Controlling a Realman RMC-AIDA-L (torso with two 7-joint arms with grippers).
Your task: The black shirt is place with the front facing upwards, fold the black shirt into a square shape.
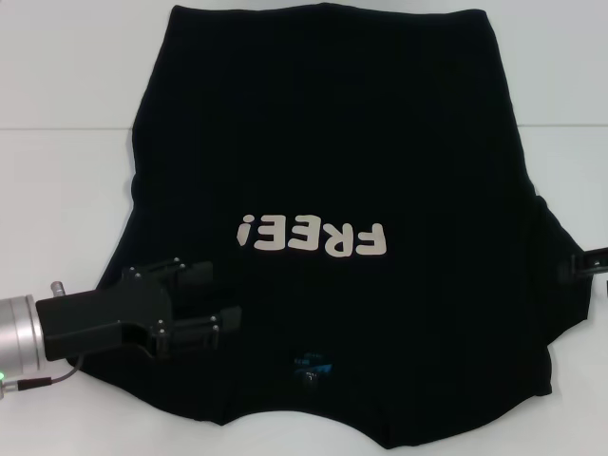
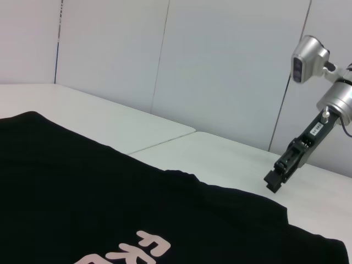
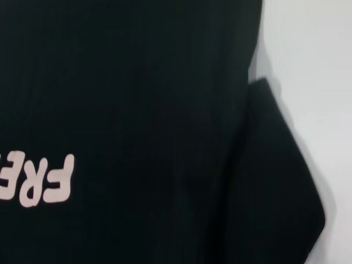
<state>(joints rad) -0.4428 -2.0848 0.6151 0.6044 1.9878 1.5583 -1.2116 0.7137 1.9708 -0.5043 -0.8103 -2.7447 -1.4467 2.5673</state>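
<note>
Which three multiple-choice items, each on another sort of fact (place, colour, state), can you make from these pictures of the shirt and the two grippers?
1. Where is the left gripper?
A. over the shirt's left side
B. at the far hem
C. off the table

2. What colour are the letters "FREE!"?
A. blue
B. white
C. yellow

3. How does the black shirt lie?
A. folded into a square
C. rolled up
B. spread flat, print upward

Key: 1 A, its fingers reach over the cloth there; 2 B, pale print on black; 3 B, no fold shows yet. The right gripper hangs at the shirt's right edge.
</note>
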